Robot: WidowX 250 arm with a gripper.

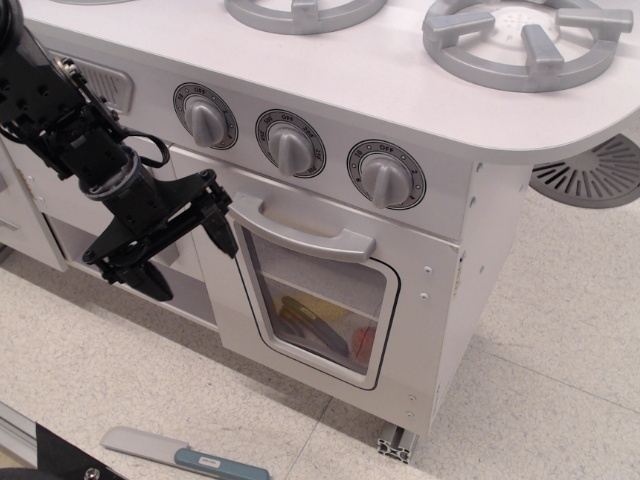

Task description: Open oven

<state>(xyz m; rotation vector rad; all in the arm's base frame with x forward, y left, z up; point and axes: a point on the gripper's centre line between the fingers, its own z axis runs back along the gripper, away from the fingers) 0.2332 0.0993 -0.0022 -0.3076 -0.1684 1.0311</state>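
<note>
Knife (185, 456) lies on floor below oven (320, 300).

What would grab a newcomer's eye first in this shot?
The black gripper at left, open, one fingertip near the left end of the oven door's grey bar handle. Then three grey dial knobs above the shut door, and a toy knife on the floor below.

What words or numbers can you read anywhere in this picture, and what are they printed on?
"OFF": at the top of the ring around the right dial knob, only just legible.
The middle dial knob and left dial knob carry the same kind of ring lettering, too small to read with certainty.
The other ring markings: blurred, unreadable.
The knife on the floor has a small white label on its handle: unreadable.
Nothing legible on the oven door or the gripper.
</note>
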